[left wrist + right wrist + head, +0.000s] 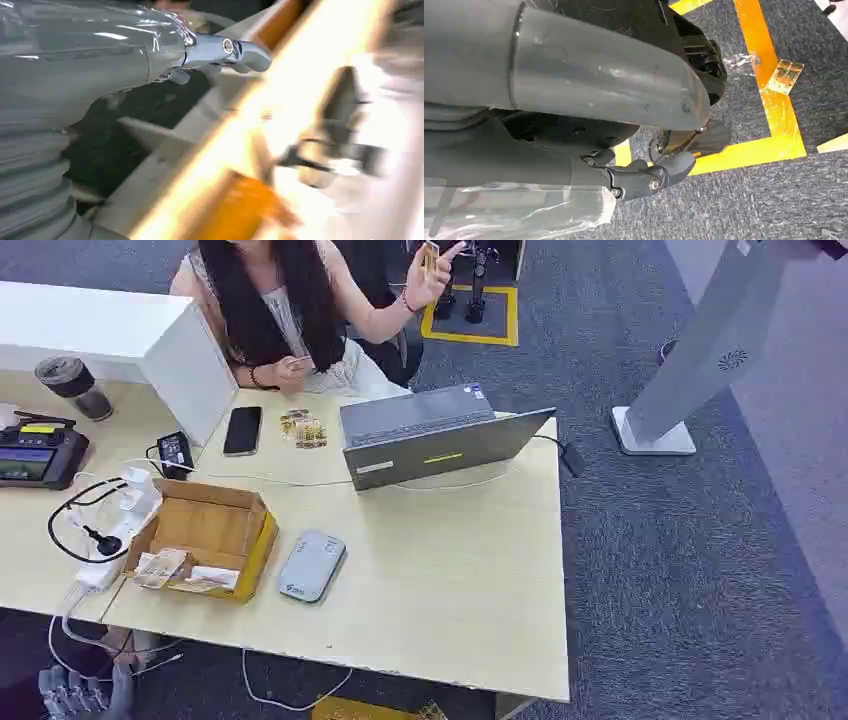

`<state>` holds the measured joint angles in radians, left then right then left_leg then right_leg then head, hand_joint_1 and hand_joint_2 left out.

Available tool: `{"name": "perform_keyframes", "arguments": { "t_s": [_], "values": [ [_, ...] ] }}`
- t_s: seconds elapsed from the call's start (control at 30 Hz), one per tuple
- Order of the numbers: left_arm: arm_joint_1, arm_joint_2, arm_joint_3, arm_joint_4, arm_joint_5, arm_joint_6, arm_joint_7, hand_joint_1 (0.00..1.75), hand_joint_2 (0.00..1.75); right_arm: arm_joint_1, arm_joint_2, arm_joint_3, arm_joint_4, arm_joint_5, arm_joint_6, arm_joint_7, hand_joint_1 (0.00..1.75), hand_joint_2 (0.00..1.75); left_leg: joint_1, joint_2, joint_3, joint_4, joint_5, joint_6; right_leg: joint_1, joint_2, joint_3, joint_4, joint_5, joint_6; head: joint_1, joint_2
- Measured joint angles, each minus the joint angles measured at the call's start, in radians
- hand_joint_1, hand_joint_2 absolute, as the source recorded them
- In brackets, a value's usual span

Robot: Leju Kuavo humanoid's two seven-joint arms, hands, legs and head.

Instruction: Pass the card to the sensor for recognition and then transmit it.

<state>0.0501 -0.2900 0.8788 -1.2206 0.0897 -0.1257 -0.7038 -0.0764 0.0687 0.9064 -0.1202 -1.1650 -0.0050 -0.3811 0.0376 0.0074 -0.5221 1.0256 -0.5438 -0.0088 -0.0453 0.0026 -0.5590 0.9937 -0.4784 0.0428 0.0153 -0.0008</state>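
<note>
Below the near table edge, at the table's (450, 570) left corner, the left hand (80, 695) hangs low. Nothing visible in it. Its wrist view is too blurred to tell whether the fingers are apart or curled.

The right hand (574, 135) is over carpet and yellow floor tape, thumb and fingers apart, holding nothing.

On the table's left side, just beyond the left hand, is a cardboard box (205, 530) with a few cards (162, 568) lying flat at its near end. The grey sensor (311, 566) lies just beside the box on its right, nearly touching, long axis tilted from near-left to far-right.

Further back, a small pile of loose cards (303, 428) sits between a phone (243, 430) and the laptop (430, 440).

Farthest off, across the table, a person (270, 310) holds a single card (430, 258) up in a raised hand, roughly upright, well apart from both robot hands.

My read: which card is the target isn't certain.
- If it's a box card, it's forward and slightly right of the left hand. The left arm is clearly nearer, and it's a short sideways carry to the sensor.
- If it's the raised card, it's a long forward reach over the laptop.
</note>
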Motion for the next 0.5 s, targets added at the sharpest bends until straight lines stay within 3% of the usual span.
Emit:
{"name": "perform_keyframes", "arguments": {
  "t_s": [0.13, 0.3, 0.5],
  "values": [
    [0.056, -0.019, -0.132, -0.223, 0.036, 0.082, 0.000, 0.00, 1.75, -0.002, 0.000, 0.013, 0.001, 0.003, -0.001, 0.001, 0.00, 0.00, 0.001, -0.001, 0.000, 0.000, 0.000, 0.000, 0.001, -0.001, 0.000, 0.000, 0.000, 0.000, -0.001, 0.000],
    [0.090, -0.023, -0.249, -0.431, 0.033, 0.127, 0.000, 0.00, 1.75, -0.005, 0.000, 0.028, 0.002, 0.005, -0.014, 0.011, 0.00, 0.00, 0.001, -0.001, 0.000, 0.000, 0.000, 0.000, 0.001, -0.001, 0.001, 0.000, 0.000, 0.000, -0.001, 0.000],
    [0.093, -0.021, -0.339, -0.608, -0.103, 0.209, 0.000, 0.00, 1.75, -0.009, 0.000, 0.060, 0.002, 0.034, -0.019, 0.019, 0.00, 0.00, 0.001, -0.001, 0.001, 0.000, 0.000, 0.000, 0.001, -0.001, 0.000, 0.000, 0.000, 0.000, -0.001, 0.000]
  ]
}}
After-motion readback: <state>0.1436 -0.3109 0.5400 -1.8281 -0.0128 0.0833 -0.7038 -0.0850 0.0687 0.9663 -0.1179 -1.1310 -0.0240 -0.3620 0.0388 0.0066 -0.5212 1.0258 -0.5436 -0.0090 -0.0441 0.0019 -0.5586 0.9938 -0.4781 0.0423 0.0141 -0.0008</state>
